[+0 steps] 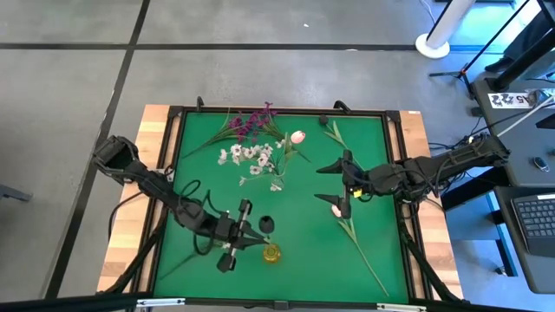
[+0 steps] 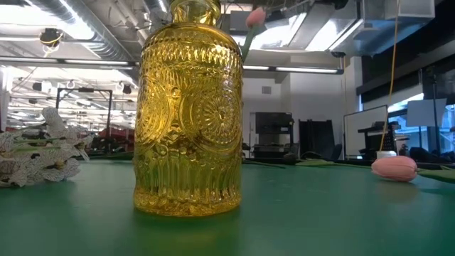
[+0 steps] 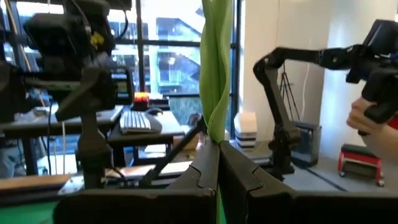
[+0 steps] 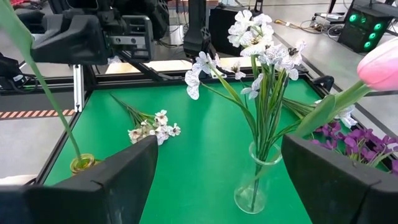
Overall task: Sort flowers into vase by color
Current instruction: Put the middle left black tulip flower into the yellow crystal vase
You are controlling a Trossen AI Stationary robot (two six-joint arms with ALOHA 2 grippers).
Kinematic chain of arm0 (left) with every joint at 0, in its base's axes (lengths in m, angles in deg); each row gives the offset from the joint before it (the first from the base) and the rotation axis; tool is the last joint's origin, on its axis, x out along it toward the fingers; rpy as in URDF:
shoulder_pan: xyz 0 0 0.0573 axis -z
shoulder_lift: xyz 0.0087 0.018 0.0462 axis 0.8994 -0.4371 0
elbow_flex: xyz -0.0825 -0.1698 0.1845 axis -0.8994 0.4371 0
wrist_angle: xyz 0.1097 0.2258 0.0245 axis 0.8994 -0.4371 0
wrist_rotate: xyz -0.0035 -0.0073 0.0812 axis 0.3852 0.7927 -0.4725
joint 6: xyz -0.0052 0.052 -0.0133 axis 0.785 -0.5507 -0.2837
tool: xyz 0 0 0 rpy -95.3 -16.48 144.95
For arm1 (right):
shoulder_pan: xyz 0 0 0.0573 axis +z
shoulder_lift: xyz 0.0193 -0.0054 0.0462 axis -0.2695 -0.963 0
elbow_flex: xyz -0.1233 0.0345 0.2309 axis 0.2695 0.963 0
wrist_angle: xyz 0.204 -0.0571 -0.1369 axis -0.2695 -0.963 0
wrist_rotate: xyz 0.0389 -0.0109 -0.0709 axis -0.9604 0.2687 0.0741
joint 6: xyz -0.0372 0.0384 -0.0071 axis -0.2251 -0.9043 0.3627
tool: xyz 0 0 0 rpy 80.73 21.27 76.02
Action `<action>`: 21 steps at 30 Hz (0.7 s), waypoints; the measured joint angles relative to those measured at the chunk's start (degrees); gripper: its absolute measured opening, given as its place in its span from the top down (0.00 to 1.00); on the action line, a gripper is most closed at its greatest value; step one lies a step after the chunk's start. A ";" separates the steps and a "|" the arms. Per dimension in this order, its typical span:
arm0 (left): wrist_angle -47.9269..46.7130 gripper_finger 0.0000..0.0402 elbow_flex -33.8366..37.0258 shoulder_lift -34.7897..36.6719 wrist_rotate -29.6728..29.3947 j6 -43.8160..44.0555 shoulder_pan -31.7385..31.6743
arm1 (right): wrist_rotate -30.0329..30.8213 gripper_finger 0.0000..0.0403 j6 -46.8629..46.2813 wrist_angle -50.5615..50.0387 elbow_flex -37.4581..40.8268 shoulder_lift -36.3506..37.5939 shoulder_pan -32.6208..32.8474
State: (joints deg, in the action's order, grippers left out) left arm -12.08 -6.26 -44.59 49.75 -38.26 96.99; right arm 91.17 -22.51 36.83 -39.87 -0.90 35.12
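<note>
Left hand [image 1: 257, 227] is pinched tight on a thin green flower stem [image 3: 214, 93] standing in the yellow ribbed glass vase [image 1: 272, 253] on the green bench [image 1: 303, 234]. Right hand [image 1: 340, 185] is spread wide high above a pale pink tulip [image 4: 380, 62], mid-bench.

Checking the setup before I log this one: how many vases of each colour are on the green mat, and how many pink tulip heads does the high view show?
Yellow glass vase: 1
Clear glass vase: 1
Pink tulip heads: 2
Total: 4
</note>
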 joint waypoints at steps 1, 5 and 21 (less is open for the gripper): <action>-0.72 1.00 -0.02 0.01 -0.03 0.33 -0.02 | 0.00 0.16 0.00 -0.04 0.00 0.00 0.00; -4.53 1.00 -0.01 0.01 -0.24 2.59 -0.02 | 0.00 0.16 -0.02 0.01 0.00 0.00 0.01; -11.33 0.85 0.00 0.01 -3.25 7.84 -0.39 | 0.00 0.16 -0.20 0.18 0.00 0.00 0.00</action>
State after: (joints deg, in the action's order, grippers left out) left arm -23.41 -6.26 -44.58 46.50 -30.42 96.59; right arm 91.17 -22.71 37.01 -39.87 -0.90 35.12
